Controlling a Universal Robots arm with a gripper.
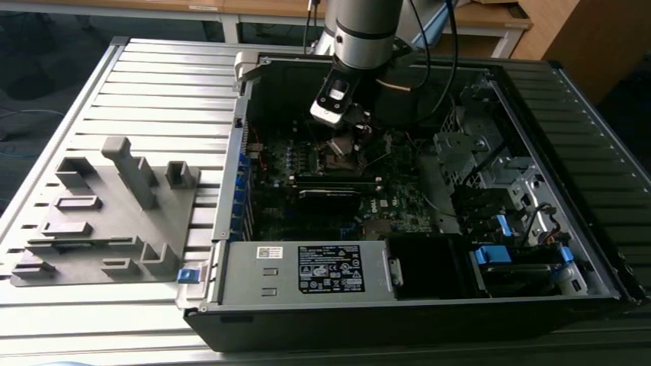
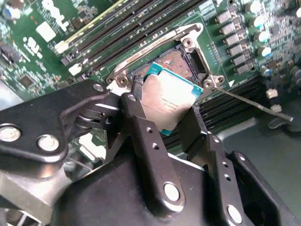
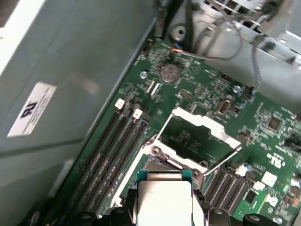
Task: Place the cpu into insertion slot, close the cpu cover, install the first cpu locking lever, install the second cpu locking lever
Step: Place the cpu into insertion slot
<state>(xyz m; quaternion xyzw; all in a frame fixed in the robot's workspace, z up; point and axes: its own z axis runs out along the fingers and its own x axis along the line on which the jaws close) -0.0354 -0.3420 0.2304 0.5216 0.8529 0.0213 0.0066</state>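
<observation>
My gripper (image 2: 164,109) is shut on the cpu (image 2: 165,100), a flat silver-topped chip with a teal edge, held tilted between the two black fingers (image 2: 141,127). The cpu hangs just above the open insertion slot (image 2: 178,60) on the green motherboard. In the first wrist view the cpu (image 3: 164,200) sits near the slot's edge, and the cpu cover (image 3: 202,123), a silvery frame, stands swung open beyond it. A thin locking lever (image 2: 249,101) sticks out unlatched beside the slot, as the first wrist view's lever (image 3: 223,157) also shows. In the exterior view the gripper (image 1: 341,139) reaches down into the case.
The open computer case (image 1: 569,99) lies on a slatted metal table (image 1: 152,91), with its power supply (image 1: 305,271) at the front. Memory slots (image 2: 131,28) flank the slot. A grey holder fixture (image 1: 102,213) stands at the exterior view's left. Cables and drive bays (image 1: 498,175) crowd the right.
</observation>
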